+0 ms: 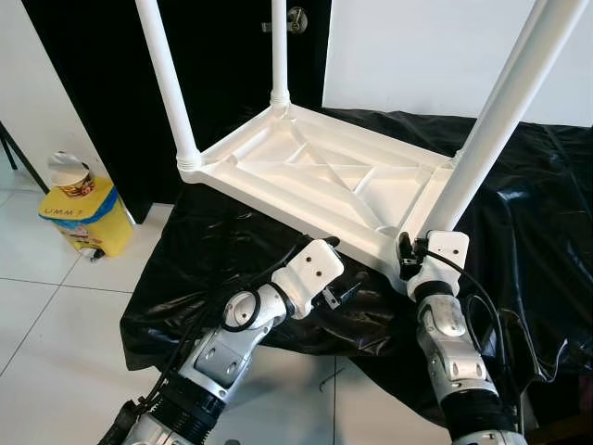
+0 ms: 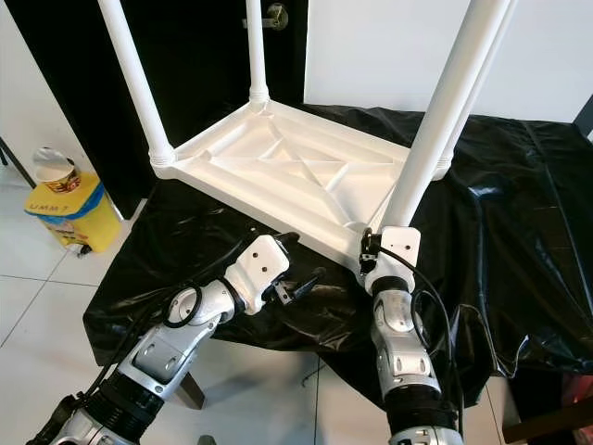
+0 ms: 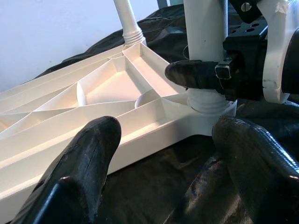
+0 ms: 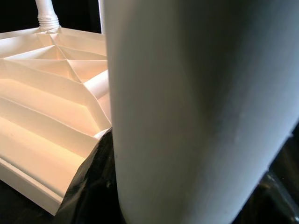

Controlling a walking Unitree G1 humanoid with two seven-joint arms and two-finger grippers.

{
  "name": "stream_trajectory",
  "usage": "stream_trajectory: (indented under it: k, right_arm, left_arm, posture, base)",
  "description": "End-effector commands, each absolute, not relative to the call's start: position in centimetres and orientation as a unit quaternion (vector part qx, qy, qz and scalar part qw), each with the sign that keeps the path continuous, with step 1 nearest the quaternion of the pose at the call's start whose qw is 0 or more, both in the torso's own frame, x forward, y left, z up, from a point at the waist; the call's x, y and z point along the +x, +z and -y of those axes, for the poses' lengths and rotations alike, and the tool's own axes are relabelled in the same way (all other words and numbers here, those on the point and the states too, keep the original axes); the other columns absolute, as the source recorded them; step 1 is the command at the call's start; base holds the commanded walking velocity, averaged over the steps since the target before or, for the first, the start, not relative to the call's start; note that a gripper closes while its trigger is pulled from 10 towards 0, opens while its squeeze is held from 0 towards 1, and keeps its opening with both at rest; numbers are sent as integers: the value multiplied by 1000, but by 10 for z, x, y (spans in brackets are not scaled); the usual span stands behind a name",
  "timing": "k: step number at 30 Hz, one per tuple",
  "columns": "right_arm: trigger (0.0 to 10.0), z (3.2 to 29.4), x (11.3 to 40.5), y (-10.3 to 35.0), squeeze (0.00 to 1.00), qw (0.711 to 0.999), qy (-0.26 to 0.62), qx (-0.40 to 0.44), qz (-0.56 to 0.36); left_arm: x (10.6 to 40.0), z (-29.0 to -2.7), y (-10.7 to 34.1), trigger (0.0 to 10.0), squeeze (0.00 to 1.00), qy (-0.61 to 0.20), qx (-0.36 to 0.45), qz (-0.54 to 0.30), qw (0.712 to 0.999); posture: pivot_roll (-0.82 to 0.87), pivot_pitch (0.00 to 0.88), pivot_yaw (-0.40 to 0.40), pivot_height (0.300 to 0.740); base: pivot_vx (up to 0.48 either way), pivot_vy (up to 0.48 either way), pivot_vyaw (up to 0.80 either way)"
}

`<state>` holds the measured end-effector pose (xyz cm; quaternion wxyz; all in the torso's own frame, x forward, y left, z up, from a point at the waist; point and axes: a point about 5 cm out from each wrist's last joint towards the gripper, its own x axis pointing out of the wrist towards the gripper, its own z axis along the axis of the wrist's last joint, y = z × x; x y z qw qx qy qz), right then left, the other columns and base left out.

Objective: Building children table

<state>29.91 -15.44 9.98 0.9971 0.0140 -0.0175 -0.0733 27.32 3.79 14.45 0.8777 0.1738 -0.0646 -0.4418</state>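
Children's table [image 1: 324, 181] lies upside down on your black sheet [image 1: 519, 232], its legs cut off above. Your right gripper [image 3: 205, 77] clasps the near leg [image 1: 491, 130]; your left gripper [image 3: 163, 154] hovers spread beside that corner.

white table top [image 1: 324, 176]: 1 | white legs [image 1: 167, 83]: 4, all standing up | black sheet [image 1: 528, 213]: 1 | yellow box [image 1: 88, 218]: 1 | robot tools [image 1: 338, 297]: 2
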Motion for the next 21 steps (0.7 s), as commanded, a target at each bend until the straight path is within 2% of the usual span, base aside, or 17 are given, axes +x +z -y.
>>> stream_trajectory:
  k: [1,10,11,16,21]
  right_arm:
    - [10000,151,291,78,0,996,-74,15,-37]
    - [10000,161,293,82,0,995,-91,-7,-32]
    - [10000,161,293,82,1000,995,-90,-6,-30]
    - [10000,162,293,89,1000,998,-60,-6,-10]
    - [10000,177,292,95,1000,999,-10,-24,18]
  left_arm:
    - [269,-35,141,10000,0,-464,178,56,866]
    - [269,-33,141,10000,0,-465,178,58,865]
    - [269,-33,141,10000,0,-466,178,58,865]
    - [269,-33,140,10000,0,-466,177,57,865]
    - [269,-33,140,10000,0,-465,177,56,866]
  posture:
    - [26,0,-65,740]
    - [22,0,-69,740]
    - [22,0,-70,740]
    - [21,0,-69,740]
    - [23,0,-72,740]
  base:
    - [0,0,0]
    - [0,0,0]
    - [0,0,0]
    - [0,0,0]
    - [0,0,0]
